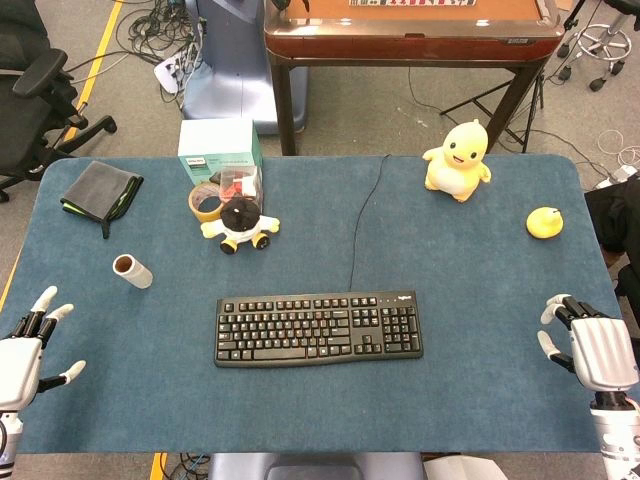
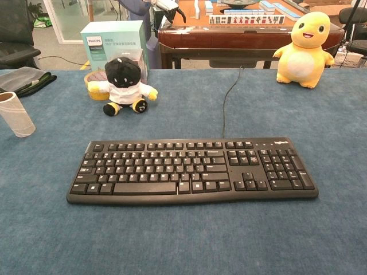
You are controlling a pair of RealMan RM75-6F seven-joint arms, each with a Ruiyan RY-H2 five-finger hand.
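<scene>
A black keyboard (image 1: 318,328) is lying at the middle of a blue table (image 1: 460,260). The left hand (image 1: 25,345) is held above the table's left edge, fingers spread, holding nothing. The right hand (image 1: 590,345) is held above the right edge, fingers apart and empty, both well apart from the keyboard.

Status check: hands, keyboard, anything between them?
Left hand open, right hand open, both at table edges. Keyboard centred, untouched. Paper roll lies near left hand; path otherwise unobstructed.
</scene>
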